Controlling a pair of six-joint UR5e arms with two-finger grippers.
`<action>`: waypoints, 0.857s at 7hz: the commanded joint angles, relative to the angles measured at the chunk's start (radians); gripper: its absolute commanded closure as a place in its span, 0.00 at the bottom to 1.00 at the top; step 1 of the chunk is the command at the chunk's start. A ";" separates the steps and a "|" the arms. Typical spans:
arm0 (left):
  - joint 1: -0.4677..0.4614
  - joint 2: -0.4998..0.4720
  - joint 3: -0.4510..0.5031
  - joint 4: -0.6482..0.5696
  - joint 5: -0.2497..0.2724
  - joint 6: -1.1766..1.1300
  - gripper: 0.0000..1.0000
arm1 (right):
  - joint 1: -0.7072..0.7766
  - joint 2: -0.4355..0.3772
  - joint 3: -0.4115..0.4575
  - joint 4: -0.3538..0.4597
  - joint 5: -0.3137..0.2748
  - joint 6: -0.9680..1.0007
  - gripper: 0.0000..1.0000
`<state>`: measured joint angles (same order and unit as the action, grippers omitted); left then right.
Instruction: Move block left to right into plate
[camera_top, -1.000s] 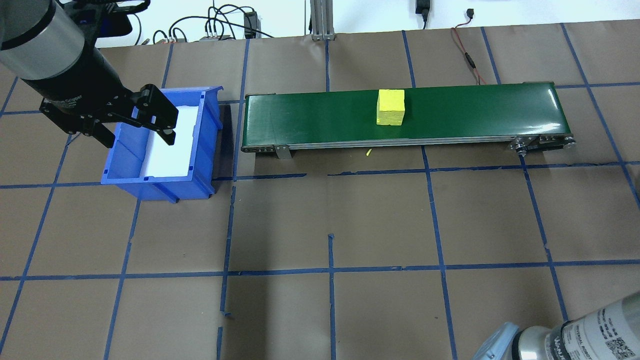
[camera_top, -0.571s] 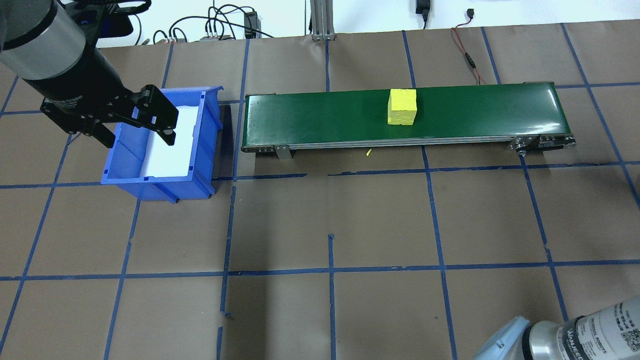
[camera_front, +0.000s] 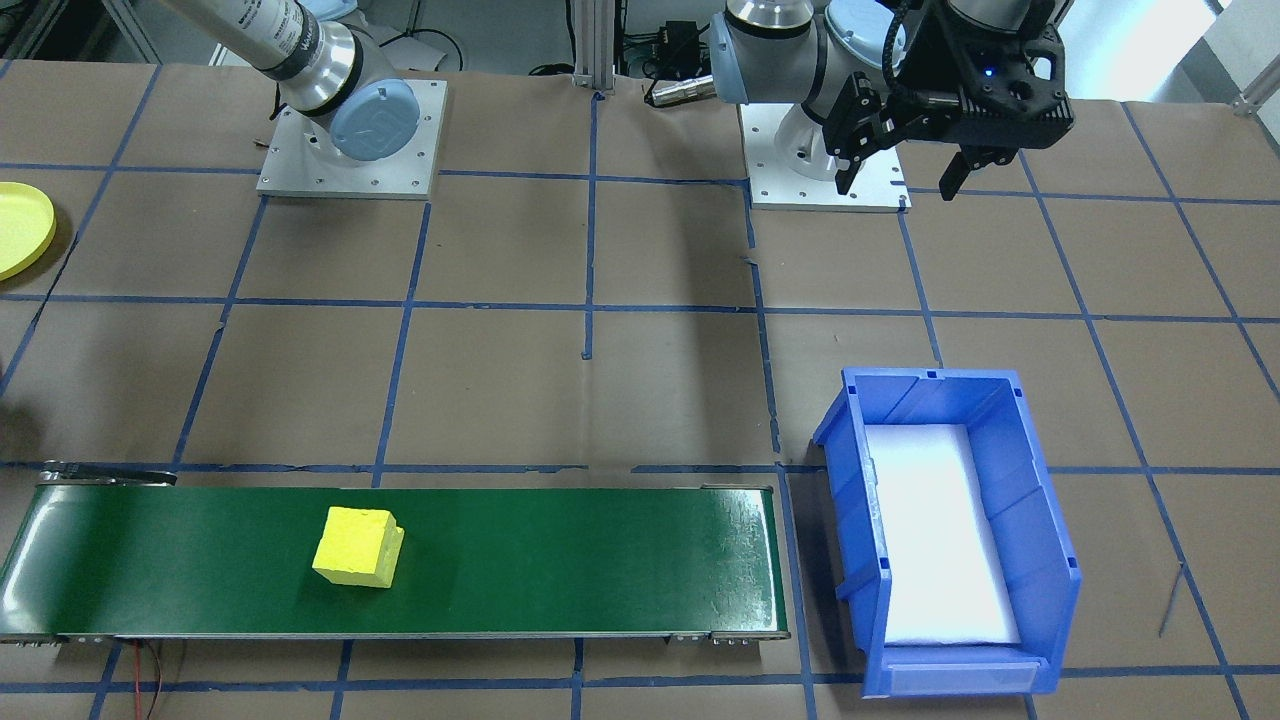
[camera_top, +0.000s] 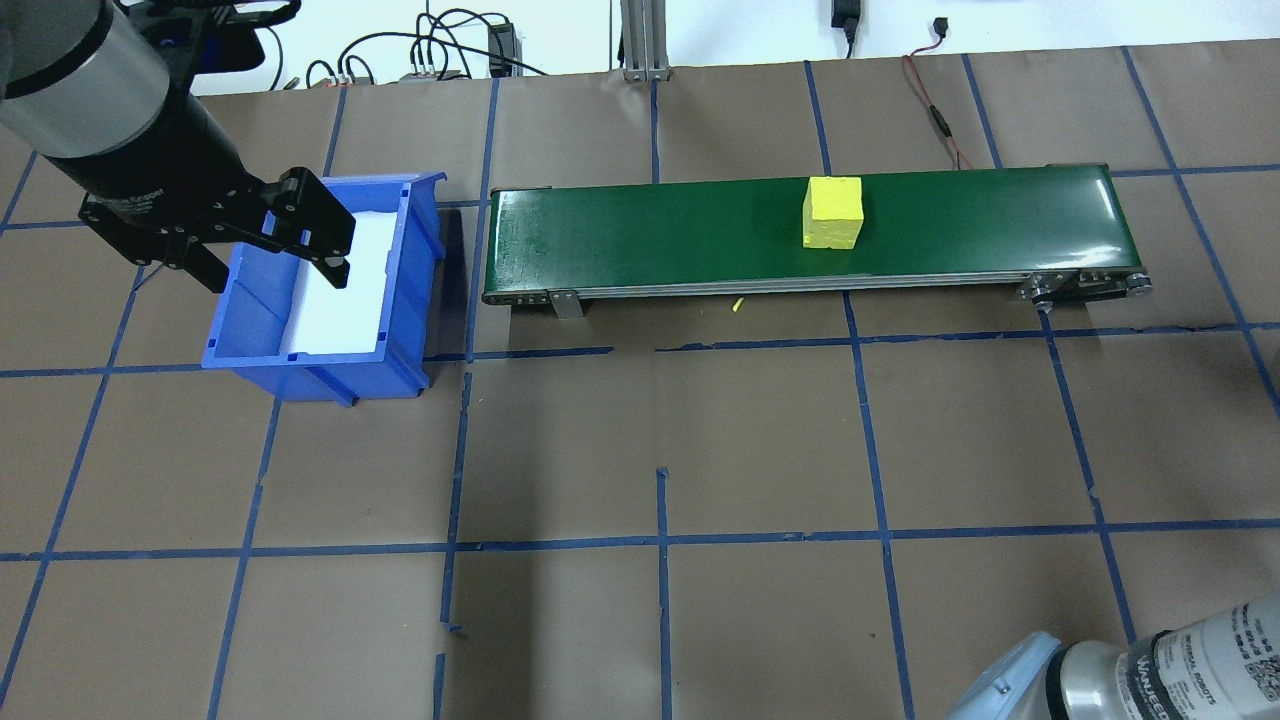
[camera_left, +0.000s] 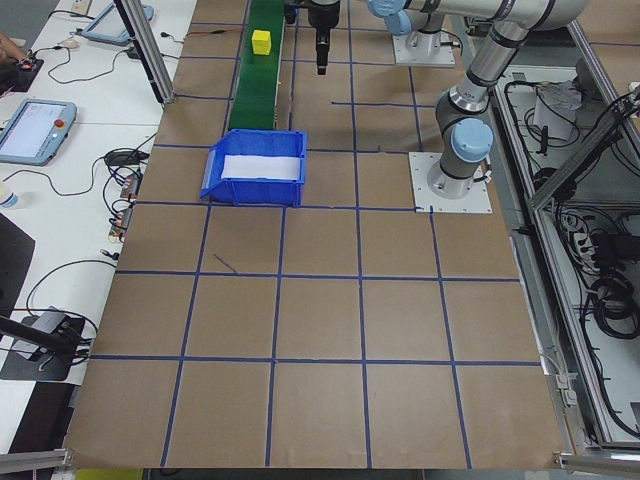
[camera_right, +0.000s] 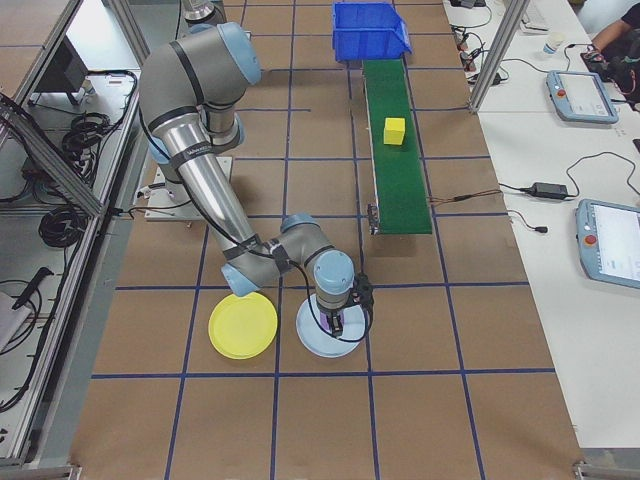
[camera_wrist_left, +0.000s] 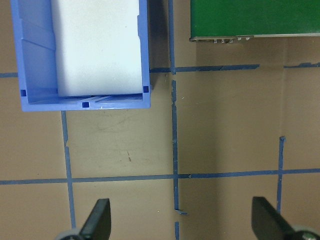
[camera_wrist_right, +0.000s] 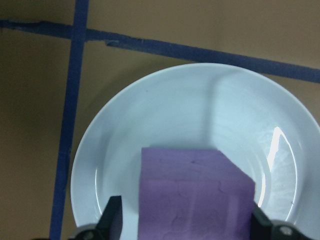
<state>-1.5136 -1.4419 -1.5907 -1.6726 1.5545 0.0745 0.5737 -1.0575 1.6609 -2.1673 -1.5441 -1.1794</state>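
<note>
Yellow block (camera_top: 833, 212) further right along conveyor (camera_top: 650, 240); left end effector (camera_wrist_left: 182, 222) wide open, empty; right end effector (camera_wrist_right: 182, 222) releasing purple block (camera_wrist_right: 195, 195) on plate.

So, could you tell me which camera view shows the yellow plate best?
Exterior right: the whole yellow plate lies unobstructed beside a pale blue plate. The front-facing view clips it at the frame edge; the other views miss it.

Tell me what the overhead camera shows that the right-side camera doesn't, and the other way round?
Only the overhead view shows the left hand, open, raised near the blue bin. Only the right-side view shows the yellow plate and the right hand releasing a purple block on a pale blue plate. Both show the yellow block on the green belt, and the bin.
</note>
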 joint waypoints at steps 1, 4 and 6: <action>0.001 0.000 0.000 0.004 -0.001 -0.001 0.00 | 0.002 -0.012 -0.027 0.009 -0.001 0.059 0.00; 0.001 0.000 0.000 0.004 -0.001 -0.002 0.00 | 0.128 -0.062 -0.055 0.027 0.083 0.206 0.00; 0.001 0.000 0.000 0.004 -0.001 -0.001 0.00 | 0.260 -0.071 -0.156 0.197 0.090 0.396 0.01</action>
<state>-1.5125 -1.4419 -1.5907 -1.6690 1.5538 0.0724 0.7489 -1.1211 1.5621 -2.0685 -1.4647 -0.9053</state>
